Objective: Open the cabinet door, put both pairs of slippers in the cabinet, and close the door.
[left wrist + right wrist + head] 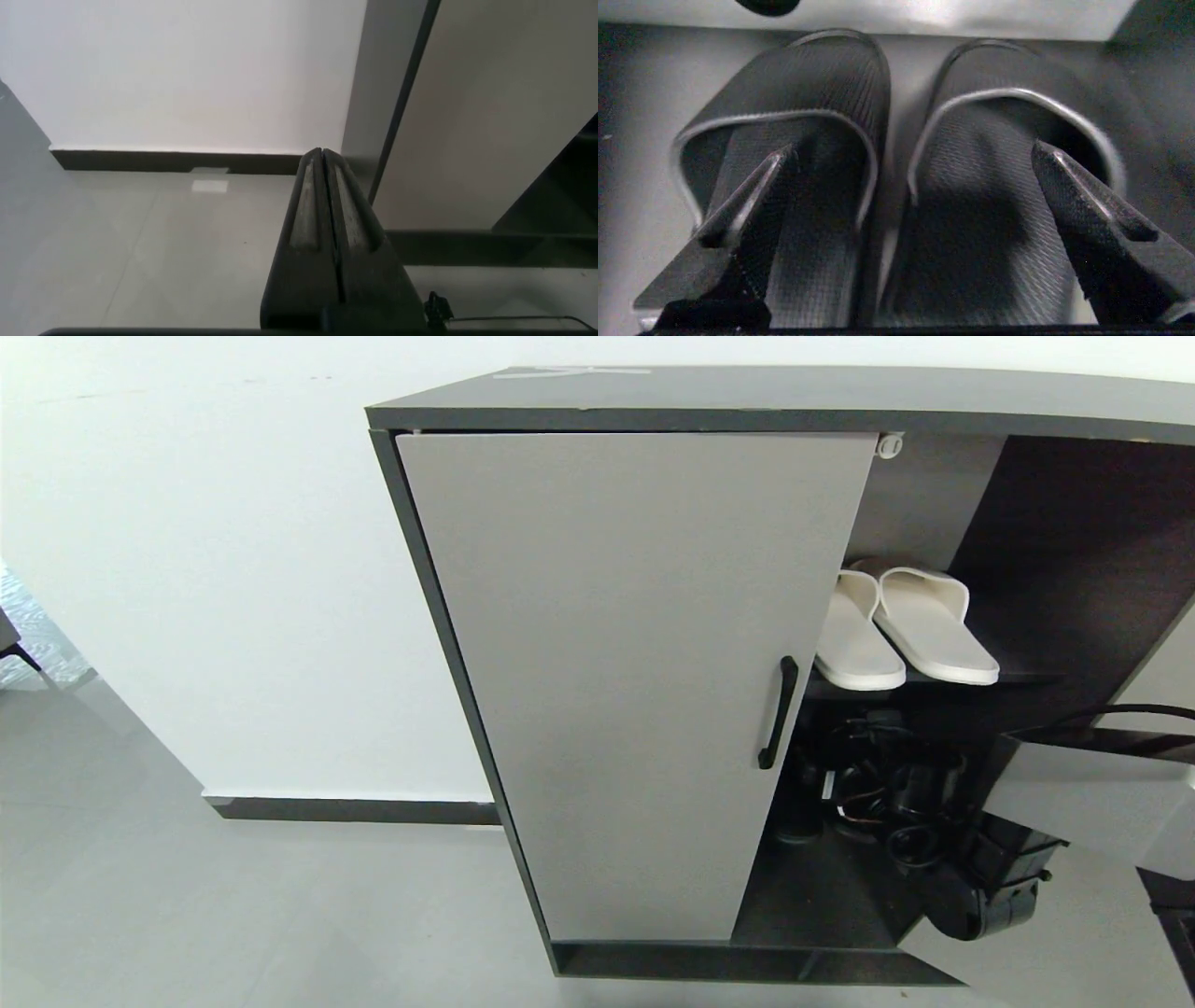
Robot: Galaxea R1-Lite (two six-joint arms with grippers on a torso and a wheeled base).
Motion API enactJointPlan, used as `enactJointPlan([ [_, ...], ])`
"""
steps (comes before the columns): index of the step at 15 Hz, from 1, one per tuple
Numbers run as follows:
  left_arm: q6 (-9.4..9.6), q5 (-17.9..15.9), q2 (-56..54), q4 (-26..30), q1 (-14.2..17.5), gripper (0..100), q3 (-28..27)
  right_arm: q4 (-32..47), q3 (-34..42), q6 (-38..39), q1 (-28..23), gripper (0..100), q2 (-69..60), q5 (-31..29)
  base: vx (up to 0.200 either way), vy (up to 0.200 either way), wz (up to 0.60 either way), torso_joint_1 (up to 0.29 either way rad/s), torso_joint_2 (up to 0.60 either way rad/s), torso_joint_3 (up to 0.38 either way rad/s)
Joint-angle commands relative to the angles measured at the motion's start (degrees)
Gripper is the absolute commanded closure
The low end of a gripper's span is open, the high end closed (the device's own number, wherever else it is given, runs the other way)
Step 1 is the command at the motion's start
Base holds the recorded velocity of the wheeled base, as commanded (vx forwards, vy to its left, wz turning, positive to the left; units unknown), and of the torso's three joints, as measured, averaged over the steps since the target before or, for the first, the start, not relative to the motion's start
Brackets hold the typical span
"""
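The dark cabinet [653, 392] stands with its left grey door [616, 663] closed and its right door [1092, 812] swung open. A white pair of slippers [901, 630] lies side by side on the upper shelf. My right arm [971, 868] reaches into the dark lower compartment. There my right gripper [913, 154] is open, one finger over each slipper of a grey pair with pale trim, which lies flat. My left gripper [320, 159] is shut on nothing, low over the floor near the cabinet's left front corner.
A black handle [778, 712] sits at the closed door's right edge. A white wall [233, 569] with a dark baseboard [355, 810] runs left of the cabinet. Grey floor [233, 915] lies open in front and to the left.
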Motion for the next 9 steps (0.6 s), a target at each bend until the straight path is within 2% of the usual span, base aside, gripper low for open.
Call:
enactJointPlan([
  [1, -0.02, -0.02, 0.09, -0.02, 0.0, 100, 0.0, -2.89, 4.81, -0.01, 0.15, 0, -2.97, 0.1, -0.2, 0.0, 0.0, 0.002, 0.01, 0.002],
  [2, -0.02, -0.11, 0.09, 0.06, 0.0, 100, 0.0, -4.82, 11.31, -0.1, 0.94, 0, -8.51, 0.45, -0.2, 0.0, 0.0, 0.002, 0.0, 0.007],
  [5, 0.07, -0.11, 0.09, -0.02, 0.0, 100, 0.0, -4.82, 23.61, -0.01, 3.05, 0, -26.17, 6.42, -0.2, 0.0, 0.0, -0.001, 0.0, 0.005],
  [6, 0.07, -0.11, 0.09, 0.06, -0.09, 100, 0.0, -4.82, 24.93, -0.01, 3.31, 100, -28.72, 6.69, -0.2, 0.0, 0.0, 0.002, 0.0, 0.002],
  [9, 0.15, -0.11, 0.09, 0.06, 0.0, 100, 0.0, -1.13, 30.65, 1.13, 3.4, 100, -39.62, 14.25, -0.2, 0.0, 0.0, 0.007, 0.0, 0.004],
])
